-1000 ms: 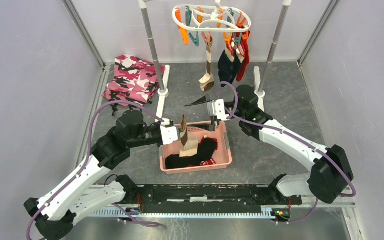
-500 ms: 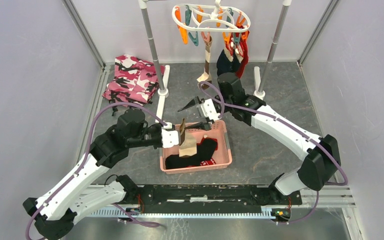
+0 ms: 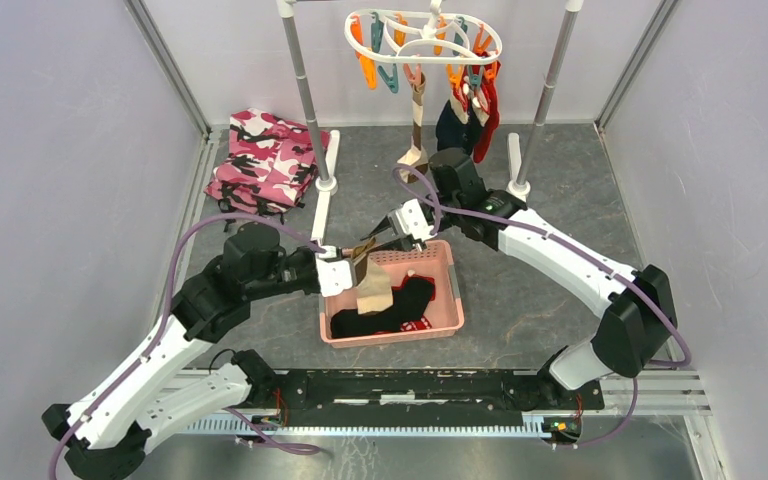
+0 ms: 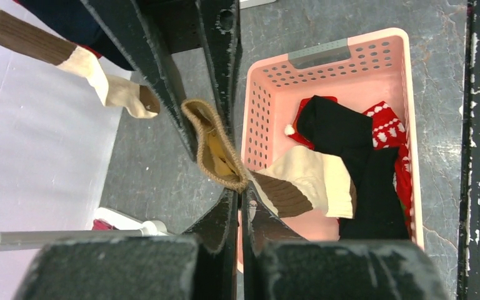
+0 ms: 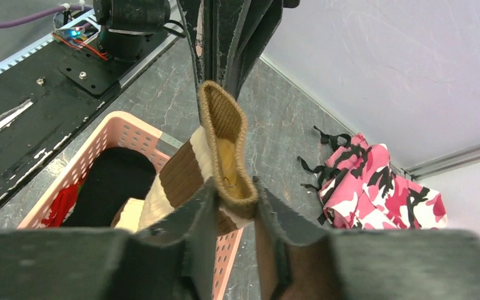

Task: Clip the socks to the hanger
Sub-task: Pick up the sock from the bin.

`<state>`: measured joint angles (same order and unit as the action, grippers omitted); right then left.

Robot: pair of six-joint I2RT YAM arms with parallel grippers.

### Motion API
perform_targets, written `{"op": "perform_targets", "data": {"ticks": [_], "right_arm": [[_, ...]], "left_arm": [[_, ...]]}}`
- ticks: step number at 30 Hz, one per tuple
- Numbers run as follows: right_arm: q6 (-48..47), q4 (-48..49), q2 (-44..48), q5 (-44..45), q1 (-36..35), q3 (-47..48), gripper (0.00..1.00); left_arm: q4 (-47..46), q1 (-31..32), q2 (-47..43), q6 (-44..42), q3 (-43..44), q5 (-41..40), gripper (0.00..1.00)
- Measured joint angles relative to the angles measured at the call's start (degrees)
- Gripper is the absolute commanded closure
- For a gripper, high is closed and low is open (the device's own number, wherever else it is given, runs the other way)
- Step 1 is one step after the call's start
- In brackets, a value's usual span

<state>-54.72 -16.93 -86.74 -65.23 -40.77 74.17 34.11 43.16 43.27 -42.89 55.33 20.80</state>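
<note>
The left hand (image 4: 240, 195) clenches the sock (image 4: 215, 150) cuff; the right hand (image 5: 236, 190) straddles it, though I cannot tell if it grips yet — a shallow bite could slip.

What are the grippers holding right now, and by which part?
Left gripper pinches the beige-and-brown ribbed sock by its cuff rim. Right gripper straddles the opposite rim; its grip cannot be told.
</note>
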Motion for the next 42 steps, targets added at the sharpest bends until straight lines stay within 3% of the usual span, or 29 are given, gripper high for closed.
{"op": "perform_targets", "data": {"ticks": [5,9,10,12,17,20,24,27,31,33,36,42], "right_arm": [[3.43,2.6,1.09,1.31,0.0,-0.9,0.98],[7.26,4.15,2.14,2.54,0.46,-1.6,1.0],[8.81,4.92,2.43,2.71,0.63,-2.05,1.0],[13.18,7.3,3.19,3.21,1.44,-3.61,1.0],[22.58,11.91,4.33,6.6,3.58,-6.27,1.0],[28.09,14.71,4.98,10.1,4.57,-7.23,1.0],[36.17,20.57,7.26,14.88,6.19,-9.86,1.0],[41.13,24.5,9.6,18.88,8.2,-12.33,1.0],[46.86,29.86,13.11,24.55,10.78,-15.82,1.0],[48.65,31.71,14.75,26.58,11.39,-17.4,1.0],[50.47,33.99,16.33,27.89,11.58,-18.51,1.0],[52.3,36.5,16.41,27.8,11.58,-18.58,1.0]], "left_arm": [[-2.36,0.0,-0.74,1.92,-1.2,-2.51,0.98],[-6.32,0.0,-0.87,5.97,-3.02,-6.62,0.97],[-7.65,0.0,-1.01,7.13,-3.65,-7.8,0.93],[-11.34,0.0,-1.49,10.58,-5.6,-10.78,0.7],[-21.84,-0.02,-4.35,19.61,-12.33,-16.06,0.24],[-27.74,-0.07,-6.47,24.52,-15.52,-18.97,0.17],[-34.88,-2.14,-6.84,30.77,-16.57,-21.22,0.17],[-40.26,-7.65,-4.02,35.89,-16.15,-17.18,0.17],[-54.84,-21.09,6.54,48.68,-15.93,-2.43,0.14],[-63.19,-24.55,12.46,54.97,-16.41,3.61,0.12],[-77.33,-26.43,21.68,64.78,-16.65,13.03,0.11],[-101.66,-26.6,31.98,75.89,-16.68,24.59,0.11]]}}
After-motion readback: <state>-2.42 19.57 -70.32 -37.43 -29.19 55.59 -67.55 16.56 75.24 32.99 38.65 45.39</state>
